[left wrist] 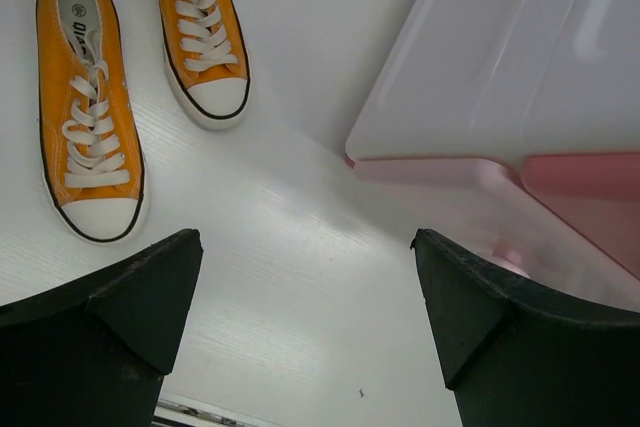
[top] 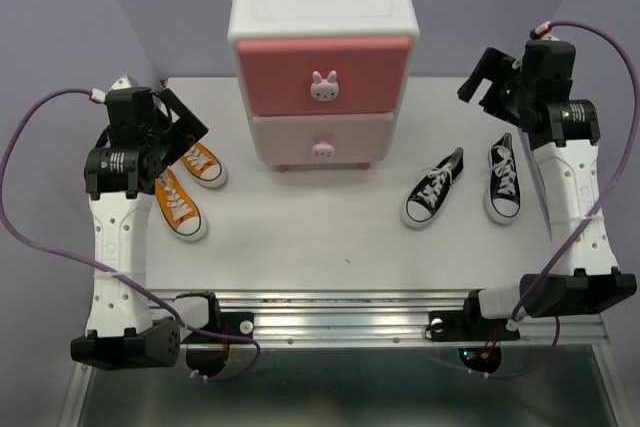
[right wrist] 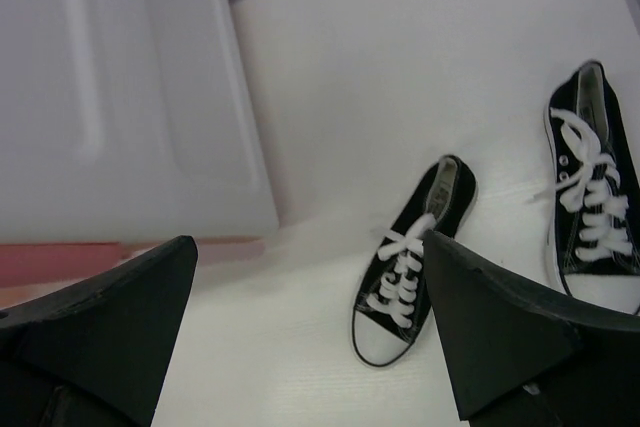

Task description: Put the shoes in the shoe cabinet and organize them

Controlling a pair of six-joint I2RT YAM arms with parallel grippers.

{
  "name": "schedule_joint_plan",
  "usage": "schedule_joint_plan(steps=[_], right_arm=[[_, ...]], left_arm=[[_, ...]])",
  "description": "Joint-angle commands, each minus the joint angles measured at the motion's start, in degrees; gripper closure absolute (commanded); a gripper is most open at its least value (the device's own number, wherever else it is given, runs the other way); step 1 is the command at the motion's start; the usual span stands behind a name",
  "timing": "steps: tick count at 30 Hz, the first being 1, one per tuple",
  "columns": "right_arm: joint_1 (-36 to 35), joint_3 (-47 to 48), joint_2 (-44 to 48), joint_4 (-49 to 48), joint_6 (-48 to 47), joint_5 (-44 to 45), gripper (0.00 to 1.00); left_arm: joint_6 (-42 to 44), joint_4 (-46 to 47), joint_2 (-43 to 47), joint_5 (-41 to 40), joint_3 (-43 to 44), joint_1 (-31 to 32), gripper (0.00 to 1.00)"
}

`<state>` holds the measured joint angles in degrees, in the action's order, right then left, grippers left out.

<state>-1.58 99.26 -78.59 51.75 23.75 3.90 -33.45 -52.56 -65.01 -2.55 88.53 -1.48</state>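
Note:
The shoe cabinet (top: 322, 7) stands at the back centre, white, with its deeper pink upper drawer (top: 290, 75) and pale pink lower drawer (top: 290, 137) both shut. Two orange shoes (top: 180, 205) (top: 203, 164) lie left of it. Two black shoes (top: 435, 187) (top: 503, 179) lie to its right. My left gripper (top: 190, 119) hovers open and empty above the orange pair (left wrist: 85, 117) (left wrist: 205, 27). My right gripper (top: 480, 82) hovers open and empty behind the black pair (right wrist: 410, 267) (right wrist: 595, 197). The cabinet also shows in the left wrist view (left wrist: 480, 67) and the right wrist view (right wrist: 120, 97).
The white table (top: 320, 237) ends at a metal rail (top: 340, 312) along the near edge, where both arm bases sit. Purple walls rise behind and to the sides of the cabinet.

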Motion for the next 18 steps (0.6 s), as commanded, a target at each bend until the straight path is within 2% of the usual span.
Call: schedule_joint_plan(steps=[1, 4, 5, 8, 11, 15, 18], right_arm=[[-0.17, 12.57, -2.96, -3.85, -2.56, -8.28, 0.00], [-0.17, 22.78, -9.46, -1.39, -1.60, -12.07, 0.00], [-0.17, 29.78, -12.61, -1.04, -0.90, -12.86, 0.00], [-0.17, 38.69, -16.06, -4.96, 1.81, -14.53, 0.00], [-3.77, 39.52, -17.65, -12.79, 3.93, -17.35, 0.00], [-11.06, 41.70, -19.85, -17.64, 0.69, -11.22, 0.00], [-14.40, 44.07, -22.66, -20.97, 0.51, -10.32, 0.00]], left_arm=[[0.67, 0.00, 0.59, 1.31, -0.90, 0.86, 0.01], [-0.03, 0.43, 0.85, 1.49, -1.96, 1.12, 0.01], [-0.12, 0.26, 0.85, 1.49, -2.22, 1.12, 0.01], [-0.12, -0.09, 0.77, 2.11, -2.31, 1.12, 0.01], [-0.12, -0.62, 0.85, 1.23, -1.79, 2.88, 0.01], [0.05, -0.44, 0.85, 2.19, -0.99, 2.97, 0.01], [0.14, -0.88, 0.42, 1.93, -0.55, 3.41, 0.01]])
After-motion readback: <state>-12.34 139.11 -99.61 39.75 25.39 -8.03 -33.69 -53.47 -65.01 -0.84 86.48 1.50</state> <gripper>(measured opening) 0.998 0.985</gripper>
